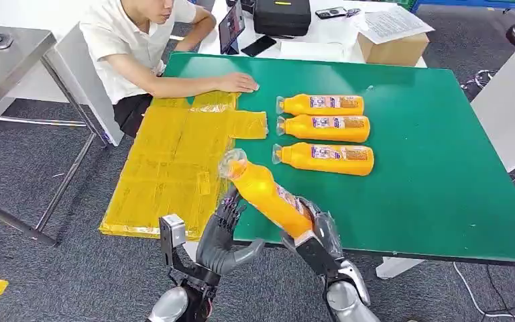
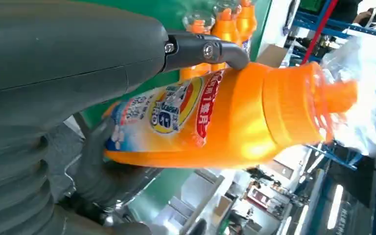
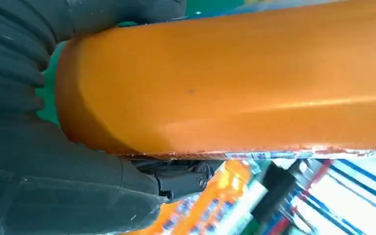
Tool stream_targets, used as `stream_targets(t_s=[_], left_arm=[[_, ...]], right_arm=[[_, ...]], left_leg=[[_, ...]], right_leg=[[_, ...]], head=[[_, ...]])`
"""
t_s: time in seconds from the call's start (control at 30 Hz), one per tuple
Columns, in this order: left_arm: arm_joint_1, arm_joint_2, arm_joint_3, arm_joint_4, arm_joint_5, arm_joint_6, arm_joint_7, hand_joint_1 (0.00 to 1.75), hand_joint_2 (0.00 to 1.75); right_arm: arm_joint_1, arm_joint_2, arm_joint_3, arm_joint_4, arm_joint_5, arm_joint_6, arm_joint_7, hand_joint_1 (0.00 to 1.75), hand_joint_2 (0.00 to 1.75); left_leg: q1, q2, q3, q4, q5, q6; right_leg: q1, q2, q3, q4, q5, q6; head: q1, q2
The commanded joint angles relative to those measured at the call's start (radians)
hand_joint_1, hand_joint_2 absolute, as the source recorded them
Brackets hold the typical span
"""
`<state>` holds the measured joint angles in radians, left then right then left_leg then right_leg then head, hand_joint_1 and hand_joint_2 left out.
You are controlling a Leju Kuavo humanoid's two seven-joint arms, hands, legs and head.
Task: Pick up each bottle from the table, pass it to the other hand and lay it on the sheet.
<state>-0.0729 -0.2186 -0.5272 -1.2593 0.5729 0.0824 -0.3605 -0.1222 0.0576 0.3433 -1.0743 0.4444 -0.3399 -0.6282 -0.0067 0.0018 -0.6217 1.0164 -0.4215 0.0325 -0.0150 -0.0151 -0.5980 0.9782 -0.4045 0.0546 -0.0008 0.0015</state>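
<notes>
Orange and tilted, a bottle (image 1: 271,198) is hanging above the near edge of the green table (image 1: 436,194), its base gripped by the right hand (image 1: 315,231). The left hand (image 1: 222,235) is reaching up beside its neck with fingers spread, holding nothing. Three more bottles (image 1: 325,127) are lying on the table, right of the yellow sheet (image 1: 174,161), where a person's hand (image 1: 238,82) is resting.

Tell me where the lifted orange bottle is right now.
In the head view, the orange bottle is held tilted above the table's near edge by the right hand, cap toward the yellow sheet, with the left hand beside it.
</notes>
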Motion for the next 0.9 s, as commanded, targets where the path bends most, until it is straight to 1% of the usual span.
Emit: stream_targets(t_s=[0.03,0.07,0.1,0.13,0.2,0.27,0.33,0.5,0.6,0.63,0.67,0.7,0.73,0.77,0.87,0.9], left_arm=[[-0.122,0.001,-0.022,0.106,0.031,0.036,-0.026,0.00,1.75],[-0.123,0.003,-0.026,0.095,0.033,0.036,-0.026,0.00,1.75],[-0.125,0.003,-0.028,0.092,0.033,0.035,-0.026,0.00,1.75],[-0.128,0.001,-0.031,0.095,0.038,0.036,-0.018,0.00,1.75],[-0.142,0.000,-0.045,0.119,0.045,0.035,-0.006,0.00,1.75],[-0.130,-0.013,-0.041,0.127,0.108,-0.004,0.033,0.00,1.75],[-0.126,-0.011,-0.044,0.126,0.109,-0.005,0.033,0.00,1.75],[-0.125,-0.006,-0.045,0.119,0.111,-0.006,0.033,0.00,1.75],[-0.120,-0.010,-0.039,0.106,0.126,-0.015,0.030,0.00,1.75],[-0.114,-0.011,-0.033,0.081,0.138,-0.022,0.016,0.00,1.75],[-0.117,-0.008,-0.031,0.069,0.138,-0.019,0.011,0.00,1.75],[-0.101,-0.010,-0.022,0.028,0.153,-0.035,0.004,1.52,1.75],[-0.095,-0.008,-0.019,0.005,0.158,-0.047,0.003,1.75,1.75],[-0.088,-0.006,-0.017,-0.014,0.165,-0.065,0.004,1.75,1.75],[-0.078,-0.004,-0.007,-0.036,0.185,-0.089,0.011,1.75,1.75],[-0.074,-0.005,0.000,-0.045,0.202,-0.115,0.010,1.75,1.75]], right_arm=[[-0.037,0.022,0.172,0.081,-0.031,0.010,-0.046,1.55,1.75],[-0.035,0.024,0.178,0.076,-0.054,0.035,-0.047,1.57,1.75],[-0.037,0.022,0.188,0.079,-0.030,0.014,-0.049,1.62,1.75],[-0.043,0.022,0.206,0.091,0.002,-0.016,-0.047,1.66,1.75],[-0.054,0.037,0.217,0.111,-0.038,0.010,-0.069,1.71,1.75],[-0.054,0.056,0.238,0.106,-0.068,0.045,-0.070,1.66,1.75],[-0.053,0.060,0.245,0.103,-0.067,0.046,-0.069,1.66,1.75],[-0.052,0.054,0.248,0.097,-0.073,0.048,-0.067,1.66,1.75],[-0.051,0.051,0.264,0.096,-0.075,0.059,-0.067,1.59,1.75],[-0.046,0.060,0.271,0.104,-0.098,0.078,-0.062,1.55,1.75],[-0.044,0.064,0.272,0.108,-0.104,0.080,-0.061,1.48,1.75],[-0.044,0.069,0.276,0.123,-0.116,0.083,-0.060,1.31,1.75],[-0.045,0.072,0.274,0.132,-0.128,0.090,-0.061,0.99,1.75],[-0.046,0.076,0.270,0.139,-0.143,0.101,-0.063,0.00,1.75],[-0.051,0.084,0.264,0.144,-0.161,0.117,-0.065,0.00,1.75],[-0.057,0.081,0.270,0.144,-0.179,0.163,-0.062,0.00,1.75]], left_leg=[[0.001,0.001,0.003,-0.001,-0.001,-0.002],[0.002,0.000,0.004,-0.001,-0.001,-0.003],[0.001,0.000,0.003,-0.001,-0.001,-0.002],[0.001,0.000,0.005,-0.001,-0.002,-0.003],[0.001,0.000,0.002,-0.001,0.000,-0.001],[0.001,0.001,0.002,0.000,-0.001,-0.001],[0.002,0.002,0.004,0.000,-0.002,-0.002],[0.001,0.000,0.003,0.000,-0.001,-0.002],[0.001,0.001,0.002,0.000,-0.001,-0.002],[0.002,0.001,0.004,-0.001,-0.002,-0.002],[0.002,0.001,0.003,0.000,-0.002,-0.002],[0.001,0.001,0.002,0.000,-0.001,-0.002],[0.001,0.001,0.001,0.000,-0.001,-0.001],[0.002,0.002,0.003,0.000,-0.002,-0.003],[0.002,0.002,0.003,0.000,-0.002,-0.002],[0.001,0.002,0.002,0.000,-0.001,-0.002]], right_leg=[[0.001,0.001,0.002,0.000,-0.001,-0.002],[0.002,0.001,0.004,-0.001,-0.001,-0.003],[0.001,0.001,0.002,0.000,-0.001,-0.002],[0.001,0.002,0.004,0.000,-0.001,-0.003],[0.001,0.000,0.001,0.000,0.000,-0.001],[0.001,0.001,0.002,0.000,0.000,-0.001],[0.001,0.003,0.004,0.000,-0.001,-0.002],[0.001,0.001,0.003,0.000,-0.001,-0.002],[0.001,0.001,0.002,0.000,-0.001,-0.002],[0.001,0.002,0.003,0.000,-0.001,-0.002],[0.001,0.002,0.003,0.000,-0.001,-0.002],[0.001,0.002,0.002,0.000,-0.001,-0.002],[0.001,0.002,0.001,0.000,-0.001,-0.001],[0.002,0.003,0.003,0.000,-0.001,-0.002],[0.001,0.003,0.002,0.000,-0.001,-0.002],[0.001,0.002,0.001,0.000,-0.001,-0.002]], head=[[0.000,0.000],[0.000,0.000],[0.000,0.000],[0.000,0.000],[0.000,0.000],[0.000,0.000],[0.000,0.000],[0.000,0.000],[0.000,0.000],[0.000,0.000],[0.000,0.000],[0.000,0.000],[0.000,0.000],[0.000,0.000],[0.000,0.000],[0.000,0.000]])
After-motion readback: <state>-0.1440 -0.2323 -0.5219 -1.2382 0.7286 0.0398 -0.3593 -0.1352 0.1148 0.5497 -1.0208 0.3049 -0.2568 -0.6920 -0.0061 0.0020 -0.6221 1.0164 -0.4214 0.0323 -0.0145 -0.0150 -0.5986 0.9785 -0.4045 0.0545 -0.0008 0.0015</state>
